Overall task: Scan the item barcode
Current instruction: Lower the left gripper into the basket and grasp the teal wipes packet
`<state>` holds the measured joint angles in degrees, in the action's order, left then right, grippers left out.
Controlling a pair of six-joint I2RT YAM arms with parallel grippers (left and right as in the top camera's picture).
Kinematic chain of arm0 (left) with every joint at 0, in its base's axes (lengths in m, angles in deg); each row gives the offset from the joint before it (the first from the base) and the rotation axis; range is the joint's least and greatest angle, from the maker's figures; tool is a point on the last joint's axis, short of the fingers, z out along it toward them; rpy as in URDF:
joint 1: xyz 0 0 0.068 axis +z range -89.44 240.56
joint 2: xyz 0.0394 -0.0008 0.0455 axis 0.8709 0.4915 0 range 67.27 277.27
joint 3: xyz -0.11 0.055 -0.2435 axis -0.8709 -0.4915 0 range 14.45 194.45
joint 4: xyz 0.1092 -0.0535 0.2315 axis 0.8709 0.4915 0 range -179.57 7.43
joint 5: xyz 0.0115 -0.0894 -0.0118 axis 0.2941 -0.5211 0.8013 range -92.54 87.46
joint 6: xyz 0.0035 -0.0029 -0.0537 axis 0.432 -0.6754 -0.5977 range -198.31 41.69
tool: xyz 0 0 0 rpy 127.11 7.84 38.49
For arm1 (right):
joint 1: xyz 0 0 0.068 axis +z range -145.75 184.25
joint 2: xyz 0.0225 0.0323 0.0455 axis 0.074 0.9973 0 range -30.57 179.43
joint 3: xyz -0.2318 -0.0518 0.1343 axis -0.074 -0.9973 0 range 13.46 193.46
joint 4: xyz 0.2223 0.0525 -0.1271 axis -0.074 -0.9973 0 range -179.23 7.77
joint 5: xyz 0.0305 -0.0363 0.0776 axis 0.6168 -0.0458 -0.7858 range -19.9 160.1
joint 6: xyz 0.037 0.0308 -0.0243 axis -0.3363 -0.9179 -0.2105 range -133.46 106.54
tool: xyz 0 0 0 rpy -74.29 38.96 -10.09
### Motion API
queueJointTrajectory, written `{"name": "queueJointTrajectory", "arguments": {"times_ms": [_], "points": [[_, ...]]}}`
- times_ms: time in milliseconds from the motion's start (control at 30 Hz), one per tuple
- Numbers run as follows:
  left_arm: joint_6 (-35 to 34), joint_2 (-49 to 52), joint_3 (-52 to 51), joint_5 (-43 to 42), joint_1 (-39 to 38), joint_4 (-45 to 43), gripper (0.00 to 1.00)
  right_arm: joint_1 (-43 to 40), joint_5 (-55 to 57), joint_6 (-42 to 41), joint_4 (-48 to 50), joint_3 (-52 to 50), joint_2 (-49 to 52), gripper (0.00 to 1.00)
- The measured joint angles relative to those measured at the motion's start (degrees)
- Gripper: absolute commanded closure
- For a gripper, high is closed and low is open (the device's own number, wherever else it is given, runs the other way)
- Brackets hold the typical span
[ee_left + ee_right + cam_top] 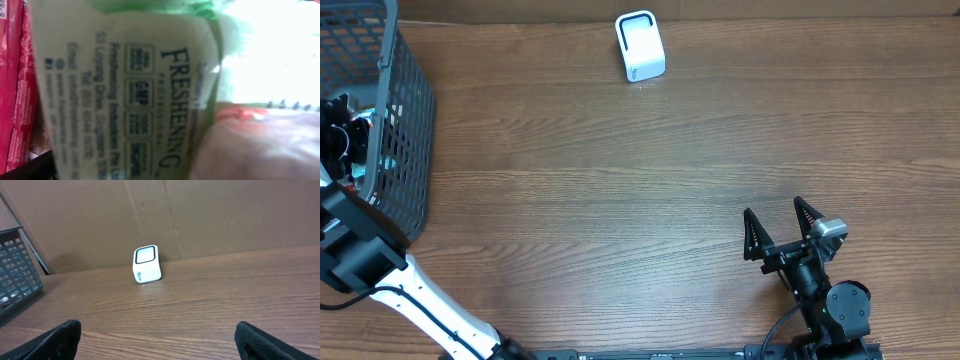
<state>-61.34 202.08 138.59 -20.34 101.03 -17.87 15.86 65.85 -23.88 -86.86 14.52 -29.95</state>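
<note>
The Freshening packet (125,95) lies in the wire basket (412,130) beside red packs (14,75), close under the left claw (340,132); that claw is spread wide. The packet is probably soft, light, slippery film, so pinch a flat edge. The right claw (773,207) is spread and empty, well away from the basket.

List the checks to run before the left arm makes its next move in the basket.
1. Left end effector inside the basket: ok.
2. Packet close in front of the left wrist camera: ok.
3. Grip on the packet: cannot tell, though the left end effector is open.
4. Barcode facing the camera: not ok, only printed text shows.
5. Scanner standing upright at the far edge of the table: ok.
6. Right end effector open, apart from the scanner: ok.
</note>
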Motion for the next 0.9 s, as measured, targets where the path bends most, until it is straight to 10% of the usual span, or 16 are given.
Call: {"name": "queueJointTrajectory", "arguments": {"times_ms": [900], "points": [[-0.02, 0.0, 0.0, 0.0, 0.0, 0.0, 0.0, 0.0, 0.02, 0.0, 0.0, 0.0, 0.0, 0.0]]}}
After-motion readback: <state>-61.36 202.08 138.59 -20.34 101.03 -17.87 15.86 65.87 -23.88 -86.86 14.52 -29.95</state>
